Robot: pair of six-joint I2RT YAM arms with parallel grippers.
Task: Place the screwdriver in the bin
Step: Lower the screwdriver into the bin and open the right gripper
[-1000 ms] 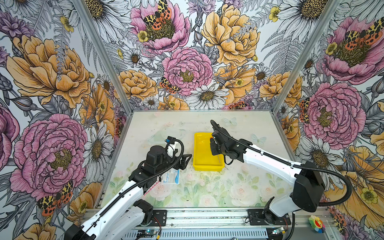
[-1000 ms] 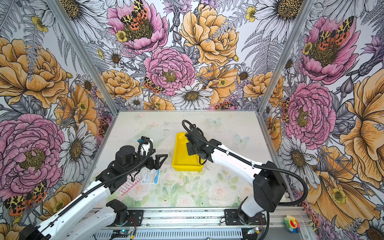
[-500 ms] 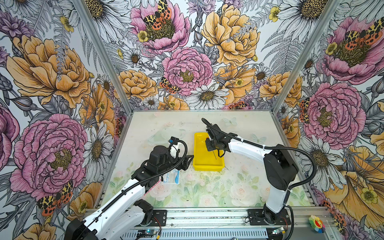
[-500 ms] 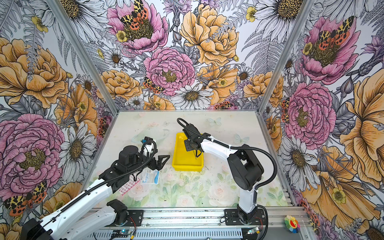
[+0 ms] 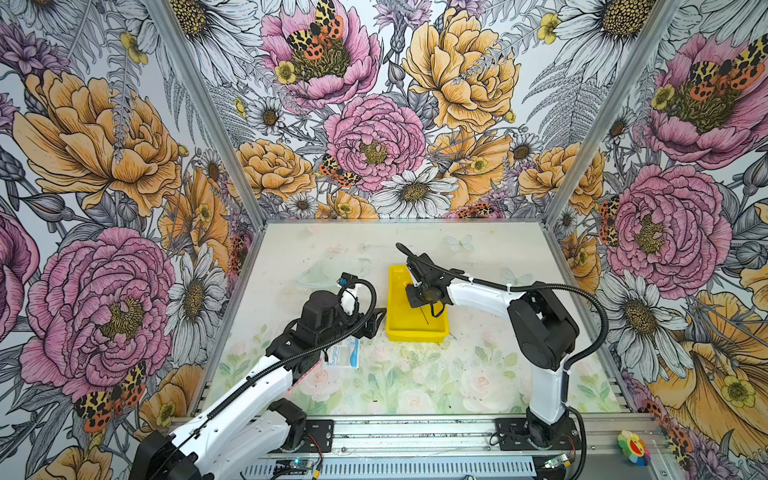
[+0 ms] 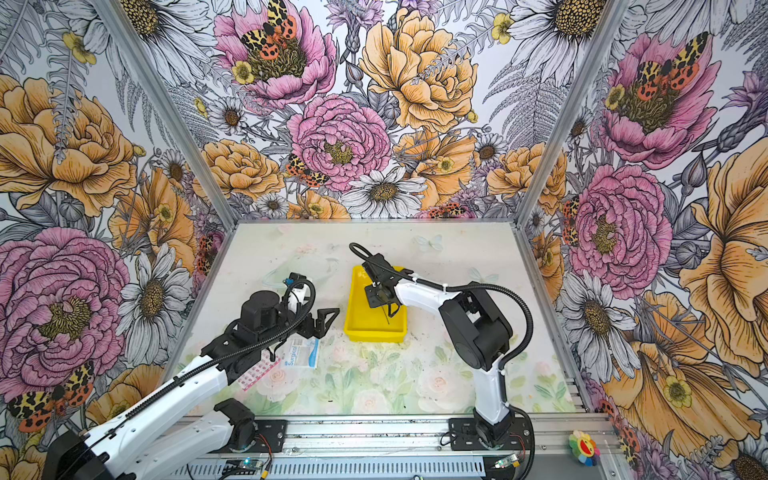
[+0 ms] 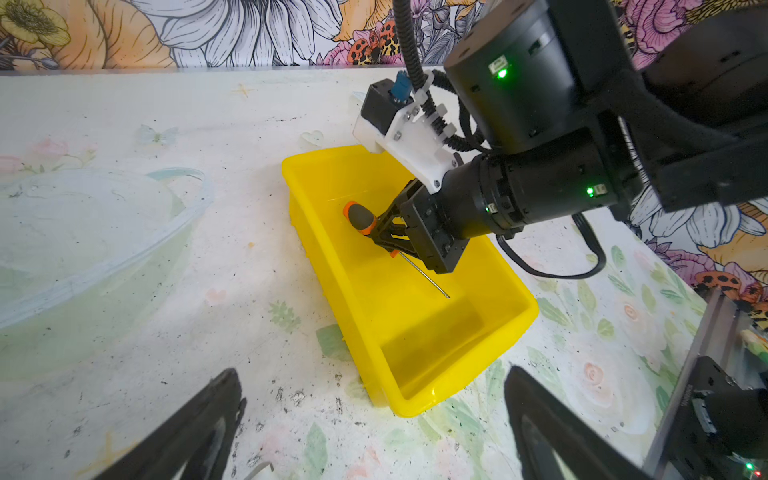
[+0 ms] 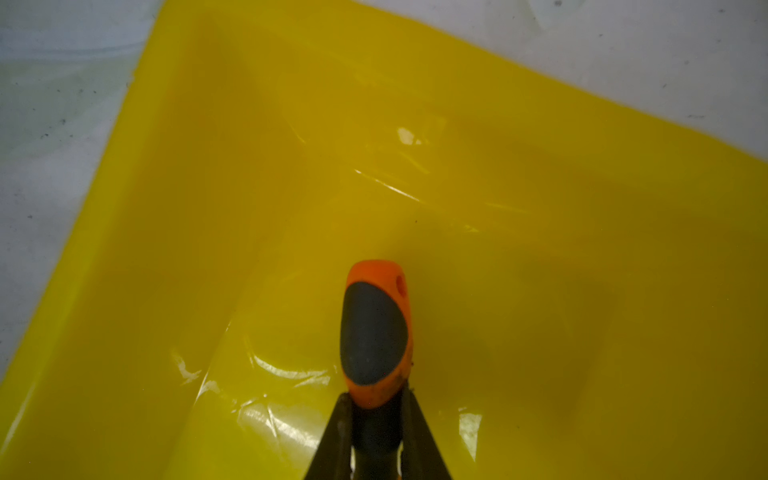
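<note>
The yellow bin (image 5: 417, 335) (image 6: 374, 332) stands mid-table in both top views. My right gripper (image 7: 374, 229) (image 8: 376, 399) reaches down into it, shut on the screwdriver (image 7: 359, 218) (image 8: 375, 332) at the neck of its orange-and-black handle. The thin shaft (image 5: 424, 314) (image 6: 386, 316) slants toward the bin's near end. I cannot tell whether it touches the bin floor (image 8: 249, 208). My left gripper (image 5: 376, 318) (image 6: 328, 318) (image 7: 374, 436) hovers just left of the bin's near corner (image 7: 409, 405), open with nothing between its fingers.
A white-and-blue Surgical packet (image 5: 343, 353) (image 6: 299, 353) lies under the left arm, next to a pink blister strip (image 6: 259, 372). A clear plastic piece (image 5: 320, 270) (image 7: 83, 249) lies left of the bin. Floral walls enclose three sides, and a metal rail (image 5: 415, 434) runs along the front.
The right arm's elbow has risen and its gripper has shifted slightly left with the screwdriver, further over the bin. The left gripper has edged a little toward the bin.
</note>
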